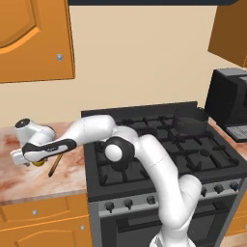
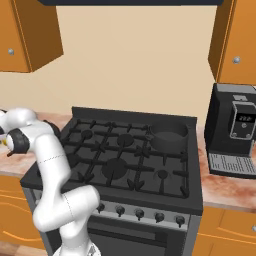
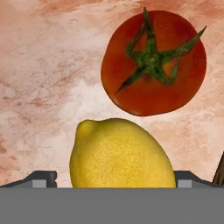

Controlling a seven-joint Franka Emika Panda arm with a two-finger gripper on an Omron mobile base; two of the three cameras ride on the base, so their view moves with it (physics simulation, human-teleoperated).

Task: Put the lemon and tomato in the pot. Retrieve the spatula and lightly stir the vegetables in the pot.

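Straddling round yellow lemon (image 3: pixel 122 153) beside green-stemmed red tomato (image 3: pixel 153 61), gripper (image 3: pixel 116 183) fingers apart and unclenched: close squarely on lemon's middle, lift straight, avoid nudging tomato.

One lemon (image 3: pixel 120 154), one tomato (image 3: pixel 153 63), one spatula (image 1: pixel 54 164) on the counter (image 1: pixel 29 176). One pot (image 1: pixel 189 121) on the stove (image 1: pixel 164 144). One coffee machine (image 2: pixel 235 130).

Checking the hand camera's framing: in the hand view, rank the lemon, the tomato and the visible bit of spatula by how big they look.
1. Lemon and tomato: look alike; the lemon is nearer and cut off below, so unranked.
2. Spatula: a thin brown sliver at the right edge.
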